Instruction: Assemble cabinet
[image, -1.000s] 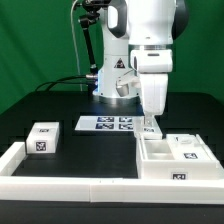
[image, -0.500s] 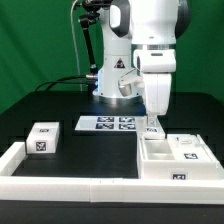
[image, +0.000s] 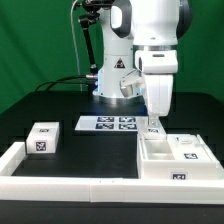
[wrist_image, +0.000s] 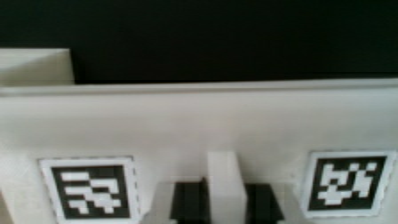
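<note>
The cabinet body, a large white open box with tags, lies on the exterior view's right; a smaller tagged white part rests inside it. My gripper stands upright at the body's far wall. In the wrist view a separate white door panel fills the lower picture with a tag on each side. My gripper has its black fingers tight on either side of the white handle of this panel. A small white drawer block with tags sits apart on the exterior view's left.
The marker board lies flat behind the middle of the table, just left of my gripper. A long low white border rail runs along the front and up the left side. The arm's base stands behind.
My gripper has shifted slightly toward the exterior view's right, and the cabinet body has stayed in place. The drawer block has not moved.
</note>
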